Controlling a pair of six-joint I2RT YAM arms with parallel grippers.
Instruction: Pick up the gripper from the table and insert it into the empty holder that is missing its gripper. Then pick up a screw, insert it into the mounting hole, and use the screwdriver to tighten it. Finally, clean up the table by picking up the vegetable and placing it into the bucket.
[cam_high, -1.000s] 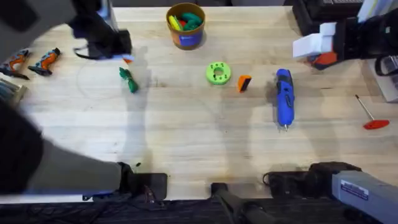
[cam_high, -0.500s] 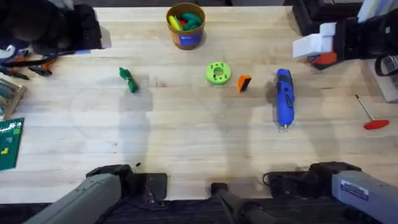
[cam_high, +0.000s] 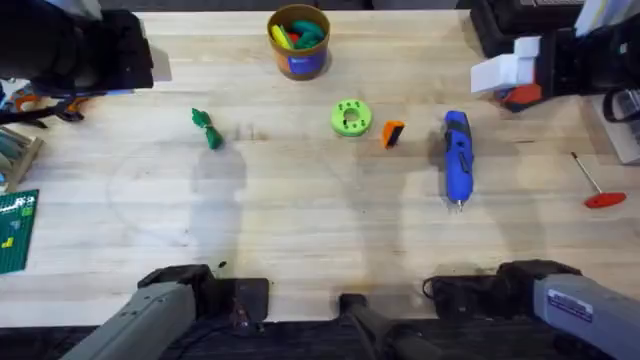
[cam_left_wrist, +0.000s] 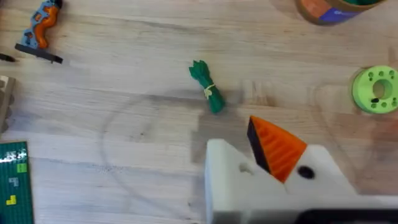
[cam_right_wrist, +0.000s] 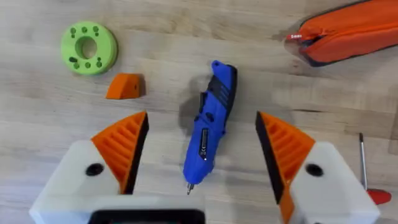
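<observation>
- Gripper (cam_high: 393, 133): small orange wedge with a black end, lying free mid-surface, between the green disc (cam_high: 350, 118) on its left and the screwdriver (cam_high: 457, 158) on its right. Nothing touches it.
- Handling guess: light, rigid plastic, not fragile. The sloped faces may squirt out of a pinch, so take it across the flat parallel sides, low on the body, and keep the black end exposed for insertion.
- Holder (cam_high: 510, 68): bare white finger at far left, on the left pincer, well apart from the wedge.
- Right pincer (cam_right_wrist: 202, 155): spread wide, empty, hanging over the screwdriver; the wedge sits just beyond its left pad, so a short shift left is needed.
- Left pincer (cam_left_wrist: 277, 149): one orange pad visible on its white body; can't tell whether it's spread or closed. It's up at far left, above the surface.
- Vegetable (cam_high: 206, 129): dark green, soft-looking, lying left of centre, untouched.
- Bucket (cam_high: 299, 42): far centre, toy pieces already inside.
- Red-handled driver (cam_high: 596, 185) lies at right, clear of the work.
- Surface (cam_high: 300, 220): flat wood grain, good for a top-down pick.
- Task status: step one not yet started.
</observation>
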